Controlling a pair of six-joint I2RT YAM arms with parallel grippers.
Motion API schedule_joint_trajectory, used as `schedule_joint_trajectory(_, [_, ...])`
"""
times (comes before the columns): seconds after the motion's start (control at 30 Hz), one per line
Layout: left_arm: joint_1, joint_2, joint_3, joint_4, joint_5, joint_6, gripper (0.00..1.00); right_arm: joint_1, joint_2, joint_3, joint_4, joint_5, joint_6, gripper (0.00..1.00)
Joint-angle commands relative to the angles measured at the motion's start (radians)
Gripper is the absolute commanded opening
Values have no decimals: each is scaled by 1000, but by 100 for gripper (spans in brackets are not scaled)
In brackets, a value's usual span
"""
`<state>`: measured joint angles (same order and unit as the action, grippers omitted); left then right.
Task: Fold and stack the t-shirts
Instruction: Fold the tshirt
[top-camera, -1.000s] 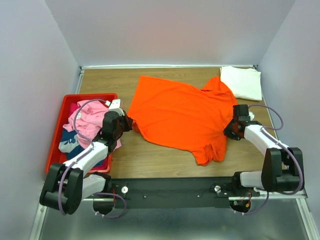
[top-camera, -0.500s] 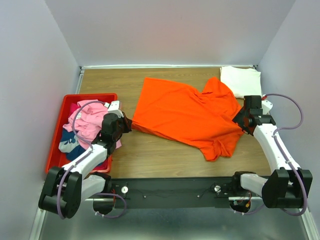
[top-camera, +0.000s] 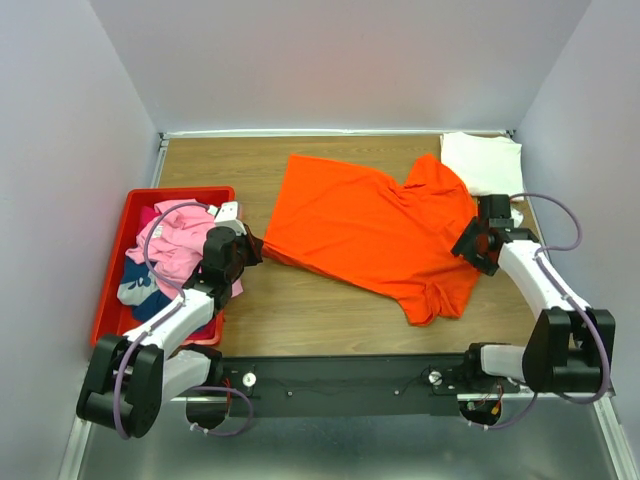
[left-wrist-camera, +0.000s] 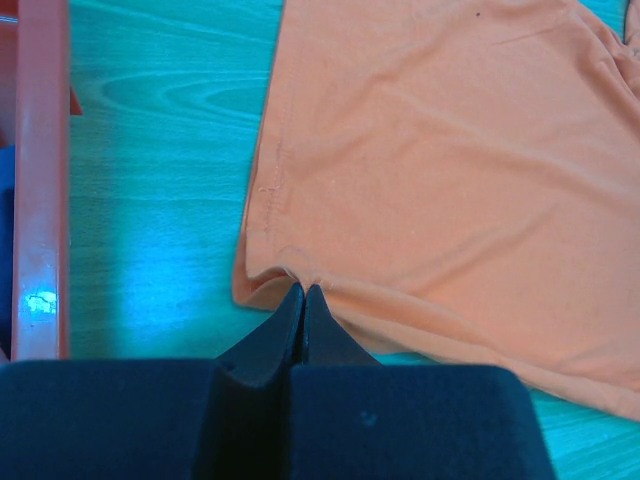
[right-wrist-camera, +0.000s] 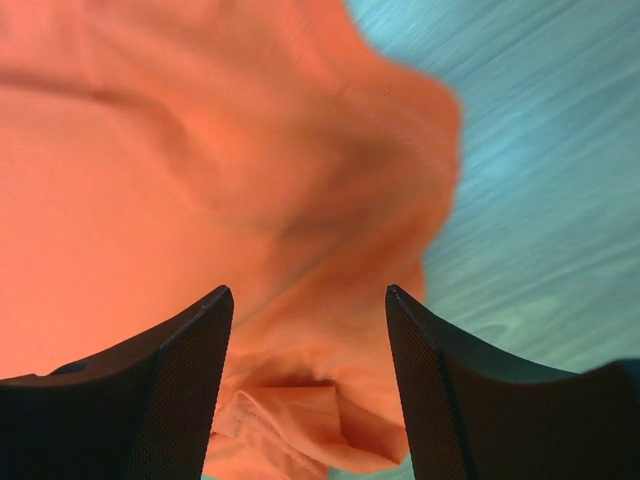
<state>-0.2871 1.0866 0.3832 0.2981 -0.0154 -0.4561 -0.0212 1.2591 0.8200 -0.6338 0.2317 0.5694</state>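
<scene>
The orange t-shirt (top-camera: 370, 230) lies spread, somewhat rumpled, across the middle of the wooden table (top-camera: 300, 315), its near right part bunched into folds. The left gripper (left-wrist-camera: 303, 290) has its jaws pressed together on the shirt's left hem, where the cloth puckers at the fingertips, just beside the red plastic bin (top-camera: 180, 192). The bin sits at the table's left side and holds a heap with a pink t-shirt (top-camera: 172, 238) on top and a dark blue one (top-camera: 135, 285) under it.

The right gripper (right-wrist-camera: 305, 295) is at the shirt's right edge with its jaws wide apart. Orange cloth fills the gap between them in the wrist view, though that view is blurred and it is unclear whether the fingers (right-wrist-camera: 180, 370) touch the fabric. A cream-white t-shirt (top-camera: 485, 165) lies folded in the far right corner, its near edge just beside the orange shirt's sleeve.
</scene>
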Motion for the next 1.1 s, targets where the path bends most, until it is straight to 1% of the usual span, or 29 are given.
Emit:
schedule_joint_trajectory(0.0, [3,1,0,13,-34,10,0,-5,63,-50,103,-156,-45,69])
schedule_joint_trajectory(0.1, [5,1,2,13,-32,10,0,-3,152,-53,149,-173,-51,68])
schedule_joint_trajectory(0.23, [5,1,2,13,-37,10,0,15,266,-50,213,-226,-49,64])
schedule_joint_trajectory(0.37, [6,7,2,16,-38,8,0,130,353,-4,258,-226,-19,63])
schedule_joint_trajectory(0.47, [6,10,3,16,-37,8,0,219,430,74,260,-195,20,63])
schedule_joint_trajectory(0.63, [8,15,5,19,-37,8,0,296,537,203,258,-164,75,63])
schedule_joint_trajectory(0.77, [9,18,6,19,-34,8,0,317,511,232,256,-177,81,63])
schedule_joint_trajectory(0.87, [9,19,6,21,-34,10,0,316,410,226,246,-164,83,64])
schedule_joint_trajectory(0.9, [9,19,6,22,-32,10,0,316,340,223,240,-134,81,66])
schedule_joint_trajectory(1.03, [11,16,5,22,-31,10,0,313,186,208,171,-69,76,68])
schedule_joint_trajectory(1.07, [11,15,2,22,-31,8,0,313,163,202,128,-63,78,69])
